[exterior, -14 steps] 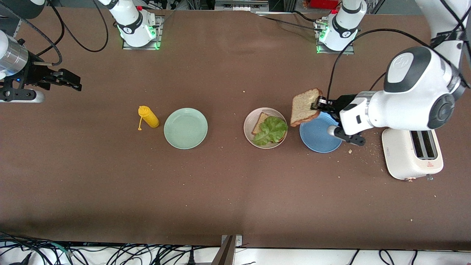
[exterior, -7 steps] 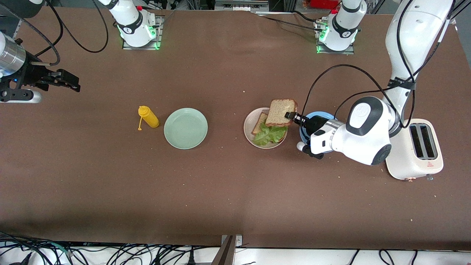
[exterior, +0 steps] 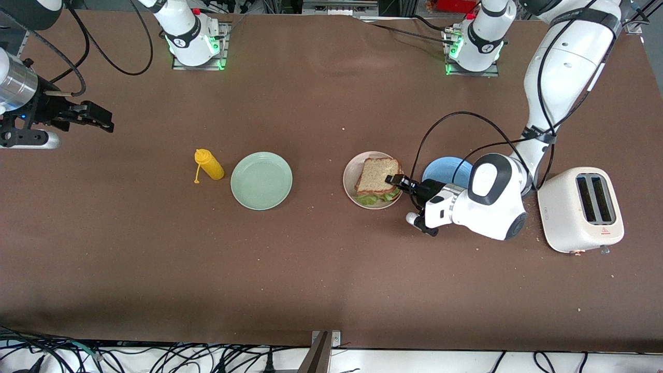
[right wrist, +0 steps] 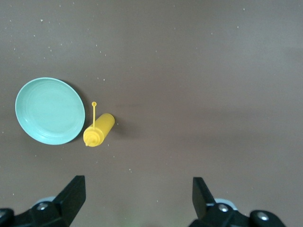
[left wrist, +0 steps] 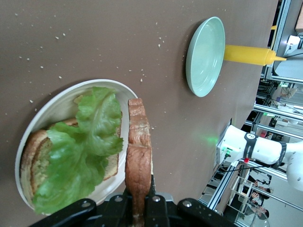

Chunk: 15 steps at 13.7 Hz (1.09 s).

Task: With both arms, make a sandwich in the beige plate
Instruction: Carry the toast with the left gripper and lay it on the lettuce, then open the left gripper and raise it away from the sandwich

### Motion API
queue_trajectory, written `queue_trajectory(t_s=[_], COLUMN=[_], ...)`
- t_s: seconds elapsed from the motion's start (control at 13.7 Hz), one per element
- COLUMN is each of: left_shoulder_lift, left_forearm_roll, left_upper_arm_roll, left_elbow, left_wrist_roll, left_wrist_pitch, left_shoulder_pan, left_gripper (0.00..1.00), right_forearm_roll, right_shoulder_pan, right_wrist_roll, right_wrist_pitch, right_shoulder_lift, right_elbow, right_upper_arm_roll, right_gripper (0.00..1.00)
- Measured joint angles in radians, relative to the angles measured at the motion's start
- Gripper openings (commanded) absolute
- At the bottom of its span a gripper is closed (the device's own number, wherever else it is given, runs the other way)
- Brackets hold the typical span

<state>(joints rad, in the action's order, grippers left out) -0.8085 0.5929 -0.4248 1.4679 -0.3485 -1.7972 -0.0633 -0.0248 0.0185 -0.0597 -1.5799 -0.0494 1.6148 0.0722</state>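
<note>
two arms w/ one working: the left arm is reaching in from the toaster [exterior: 580,210] end, right arm is waiting up over bare table [exterior: 321,290] at its own end, right gripper [right wrist: 137,198] spread wide, empty. beige plate [exterior: 348,182] is sitting between the mint plate [exterior: 261,181] and blue plate [exterior: 440,168], w/ bottom slice + lettuce [left wrist: 80,151] on it. left gripper [exterior: 393,180] is pinching the top slice [exterior: 377,176] by its edge, right over the stack. to do it well: lowering it flat, squaring crusts w/ the bottom slice, letting go only once it's resting on the lettuce, then backing straight out.
</note>
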Motion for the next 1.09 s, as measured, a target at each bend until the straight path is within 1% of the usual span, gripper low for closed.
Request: queue_trajectory(t_s=[0.07, 0.15, 0.36, 0.66, 0.8, 1.09], left_shoulder_lift=[-0.008, -0.014, -0.022, -0.022, -0.02, 0.014], left_forearm_roll=[0.0, 0.0, 0.0, 0.0, -0.006, -0.093], left_upper_arm_roll=[0.0, 0.0, 0.01, 0.051, 0.054, 0.055], left_elbow=[0.018, 0.032, 0.041, 0.041, 0.035, 0.022], left_wrist_roll=[-0.022, -0.037, -0.127, -0.262, -0.278, -0.267], left_wrist_pitch=[-0.015, -0.027, -0.048, -0.049, -0.05, -0.049], left_shoulder_pan=[0.0, 0.0, -0.004, -0.015, -0.017, -0.017], left_gripper=[0.89, 1.0, 1.0, 1.0, 1.0, 1.0], right_forearm_roll=[0.0, 0.0, 0.0, 0.0, 0.0, 0.0], right_shoulder_pan=[0.0, -0.001, -0.001, -0.001, -0.001, -0.001], right_wrist_roll=[0.0, 0.0, 0.0, 0.0, 0.0, 0.0], right_wrist_pitch=[-0.011, -0.017, -0.02, -0.02, -0.02, -0.02], right_shoulder_lift=[-0.007, -0.012, -0.018, -0.018, -0.018, -0.018], right_elbow=[0.0, 0.0, -0.002, -0.006, -0.006, -0.006], right_upper_arm_roll=[0.001, 0.002, 0.002, 0.002, 0.001, 0.001], right_gripper=[1.0, 1.0, 1.0, 1.0, 1.0, 1.0])
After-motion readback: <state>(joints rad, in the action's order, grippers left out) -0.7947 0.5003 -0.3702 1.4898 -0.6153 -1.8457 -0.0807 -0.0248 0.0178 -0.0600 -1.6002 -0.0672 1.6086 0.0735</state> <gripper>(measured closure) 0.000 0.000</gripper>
